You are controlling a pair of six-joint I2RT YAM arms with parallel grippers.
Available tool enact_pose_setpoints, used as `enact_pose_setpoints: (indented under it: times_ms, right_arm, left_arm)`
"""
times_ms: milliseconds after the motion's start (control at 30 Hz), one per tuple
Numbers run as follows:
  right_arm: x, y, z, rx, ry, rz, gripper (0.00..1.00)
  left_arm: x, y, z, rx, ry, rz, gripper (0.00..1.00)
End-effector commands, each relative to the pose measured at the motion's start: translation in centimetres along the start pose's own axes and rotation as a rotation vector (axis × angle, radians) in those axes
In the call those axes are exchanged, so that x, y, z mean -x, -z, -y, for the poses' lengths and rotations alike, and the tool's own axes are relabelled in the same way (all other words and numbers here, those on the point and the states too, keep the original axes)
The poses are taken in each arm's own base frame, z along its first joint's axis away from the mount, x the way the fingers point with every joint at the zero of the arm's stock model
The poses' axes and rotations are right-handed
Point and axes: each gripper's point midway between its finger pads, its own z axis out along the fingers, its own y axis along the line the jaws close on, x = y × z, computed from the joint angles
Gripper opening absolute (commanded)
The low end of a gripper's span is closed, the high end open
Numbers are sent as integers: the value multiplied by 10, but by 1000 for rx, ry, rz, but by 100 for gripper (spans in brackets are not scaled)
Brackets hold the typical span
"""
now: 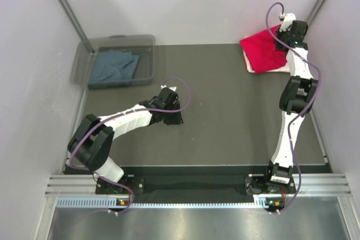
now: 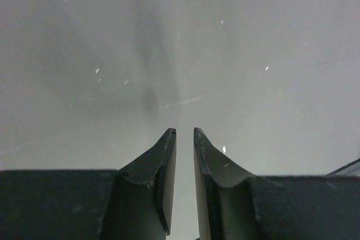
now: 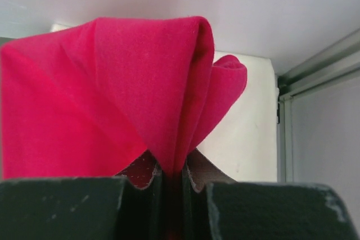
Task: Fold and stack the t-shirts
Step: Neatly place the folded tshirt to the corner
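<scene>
Pinching red shirt (image 3: 84, 99) fold tight, right pincer (image 3: 171, 172) holds it over white shirt (image 3: 247, 139) for stacking; left pincer (image 2: 184, 133) almost closed, empty.

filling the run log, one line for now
right gripper shut on red shirt over cream shirt | left gripper shut, empty | blue-grey shirt in bin

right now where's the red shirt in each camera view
top external: red shirt at the far right corner of the table, under the right gripper.
left wrist: not in it.
right wrist: red shirt fills left and centre, pinched between the fingers.
shared landmark: the cream shirt beneath it.
</scene>
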Motion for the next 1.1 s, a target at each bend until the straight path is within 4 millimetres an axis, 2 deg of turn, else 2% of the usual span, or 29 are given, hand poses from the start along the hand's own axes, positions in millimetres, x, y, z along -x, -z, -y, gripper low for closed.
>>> enact_pose_setpoints:
  times_ms: [0, 133, 300, 500, 633, 667, 700, 733, 767, 800, 867, 933, 967, 1000, 1033, 1067]
  right_arm:
    - [44, 3, 33, -105, -3, 151, 0]
    - [34, -1, 53, -153, -20, 150, 0]
    - [25, -8, 65, -181, -14, 153, 0]
    - [11, -17, 70, -179, -3, 141, 0]
    - [9, -16, 75, -204, 8, 138, 0]
    - [9, -14, 82, -237, 24, 131, 1]
    - [10, -12, 87, -264, 38, 129, 6]
    - [14, -9, 92, -296, 54, 129, 16]
    - [20, 1, 109, -386, 89, 129, 26]
    - [25, 6, 117, -428, 106, 131, 42]
    - [43, 24, 133, -522, 143, 147, 60]
    - [67, 44, 141, -578, 143, 184, 62]
    - [92, 63, 142, -598, 129, 228, 64]
    - [103, 70, 138, -596, 119, 245, 74]
    - [114, 78, 132, -588, 101, 266, 75]
    - [140, 102, 127, -595, 104, 304, 76]
  left_arm:
    - [13, -3, 13, -26, 10, -3, 23]
    - [8, -16, 15, -31, 34, -40, 22]
    - [7, -25, 18, -32, 50, -65, 21]
    - [10, -29, 21, -31, 46, -76, 20]
    - [9, -31, 22, -34, 41, -90, 20]
    - [9, -31, 21, -31, 39, -91, 20]
    - [7, -31, 21, -28, 35, -99, 20]
    - [7, -30, 20, -24, 27, -103, 19]
    - [7, -29, 18, -18, 24, -101, 19]
    - [7, -25, 17, -11, 18, -103, 19]
    - [7, -20, 14, 2, 1, -99, 19]
    - [10, -8, 13, 11, -17, -86, 19]
    - [10, -4, 11, 21, -20, -76, 19]
    - [14, 6, 14, 6, -23, -54, 19]
    - [15, 10, 15, 0, -20, -41, 19]
    - [13, 13, 14, -2, -14, -38, 19]
